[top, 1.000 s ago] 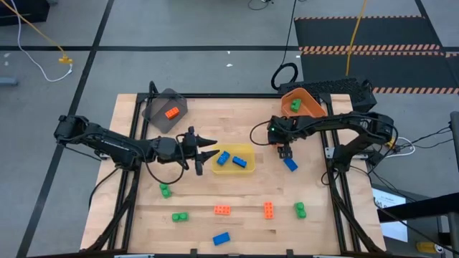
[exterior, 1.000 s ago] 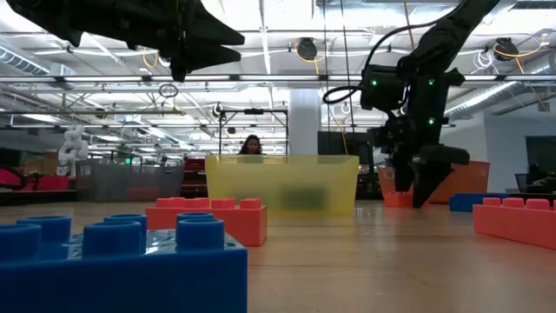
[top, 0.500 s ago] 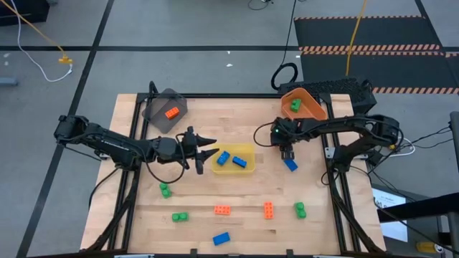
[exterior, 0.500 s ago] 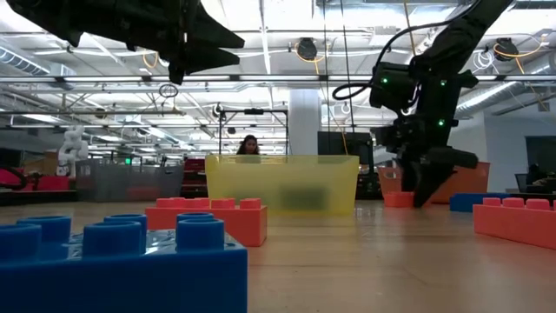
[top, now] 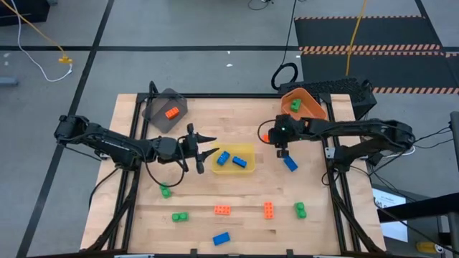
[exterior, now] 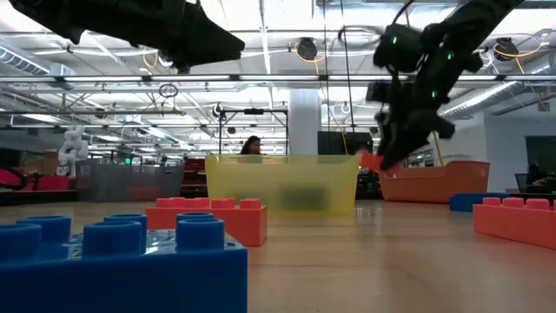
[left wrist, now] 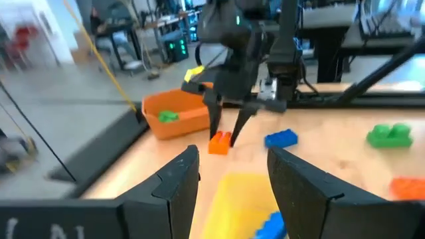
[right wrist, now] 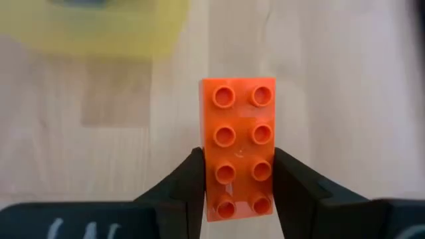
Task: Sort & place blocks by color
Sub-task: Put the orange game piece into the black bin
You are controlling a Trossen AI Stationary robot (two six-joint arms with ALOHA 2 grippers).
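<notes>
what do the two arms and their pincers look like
Both arms are dark, slim and jointed. The left pincer has two tapered black fingers. The right pincer has the same black fingers, a green light glowing on its wrist, and black cables trailing behind.

You have an orange block with eight studs clamped between the right gripper's fingers, lifted off the table. Two blue blocks lie in the yellow bin, one blue block just beside it. An orange block sits in the grey bin, a green block in the orange bin. Other blocks lie scattered along the near side.
</notes>
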